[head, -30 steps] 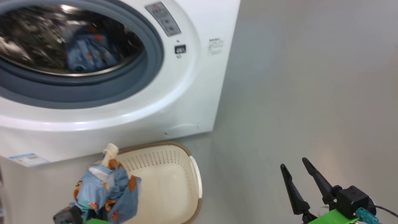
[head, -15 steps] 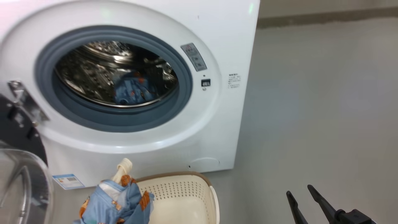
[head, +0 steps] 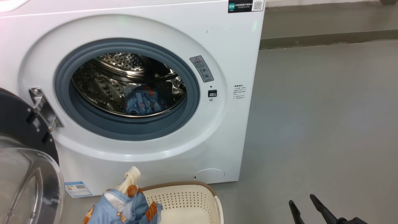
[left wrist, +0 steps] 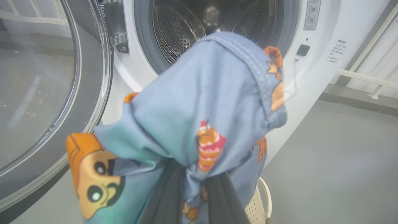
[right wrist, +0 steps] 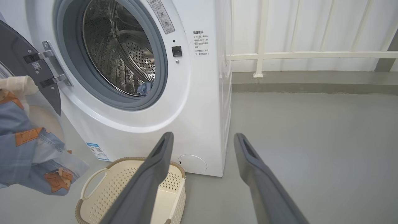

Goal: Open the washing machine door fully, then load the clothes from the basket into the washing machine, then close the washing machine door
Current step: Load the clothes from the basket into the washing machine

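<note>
From my head camera the white front-loading washing machine [head: 217, 140] takes up the picture from nine round to one o'clock, standing on the grey floor [head: 311, 124]; its round black door [head: 18, 124] is swung open on the hinge at eight o'clock, with the clear glass bowl bulging toward me; the perforated steel drum [head: 118, 77] is exposed inside the grey gasket [head: 124, 132], and a blue garment in the drum [head: 141, 101] lies at six o'clock of the opening.

The cream perforated basket [head: 186, 200] with its brown rim sits on the floor just in front of the machine, at six o'clock; at seven o'clock the light blue printed garment [head: 124, 208] hangs over the basket's nine o'clock end, a cream-white tip poking up from the bundle.

In my left wrist view the left gripper [left wrist: 192, 186] has its jaws closed on that garment, the cloth draped over the fingers in front of the drum mouth; the right gripper [head: 301, 200] is at five o'clock, well apart from the basket, and my right wrist view shows its jaws spread wide with nothing between them; a small blue energy label [head: 77, 189] sits low on the machine's front.
</note>
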Motion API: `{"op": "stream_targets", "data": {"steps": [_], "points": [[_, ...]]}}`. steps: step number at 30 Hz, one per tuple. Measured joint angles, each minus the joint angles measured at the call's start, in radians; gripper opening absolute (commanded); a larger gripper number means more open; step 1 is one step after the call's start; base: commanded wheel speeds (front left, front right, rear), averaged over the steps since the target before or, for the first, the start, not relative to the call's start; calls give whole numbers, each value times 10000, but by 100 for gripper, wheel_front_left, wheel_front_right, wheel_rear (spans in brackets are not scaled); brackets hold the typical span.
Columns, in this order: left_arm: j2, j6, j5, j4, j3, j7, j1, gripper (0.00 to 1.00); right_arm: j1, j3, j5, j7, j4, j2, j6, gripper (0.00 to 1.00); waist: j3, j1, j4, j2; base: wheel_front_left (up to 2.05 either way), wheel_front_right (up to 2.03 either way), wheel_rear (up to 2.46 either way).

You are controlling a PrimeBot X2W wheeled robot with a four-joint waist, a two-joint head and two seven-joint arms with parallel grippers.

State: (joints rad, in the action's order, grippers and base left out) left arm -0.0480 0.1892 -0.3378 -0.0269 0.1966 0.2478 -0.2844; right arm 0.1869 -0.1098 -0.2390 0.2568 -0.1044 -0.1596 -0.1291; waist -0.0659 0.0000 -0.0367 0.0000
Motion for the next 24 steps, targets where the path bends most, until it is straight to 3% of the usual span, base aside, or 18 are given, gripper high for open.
{"op": "stream_targets", "data": {"steps": [12,24], "points": [[-2,-13,102,253,-19,0,201,0,-77,-86,8,0,13,54,0,100,393,0,-331,0,0,0,0],[-217,-105,291,-656,-510,0,3185,0,-1005,-362,81,0,75,564,0,100,1380,0,-1184,0,0,0,0]]}}
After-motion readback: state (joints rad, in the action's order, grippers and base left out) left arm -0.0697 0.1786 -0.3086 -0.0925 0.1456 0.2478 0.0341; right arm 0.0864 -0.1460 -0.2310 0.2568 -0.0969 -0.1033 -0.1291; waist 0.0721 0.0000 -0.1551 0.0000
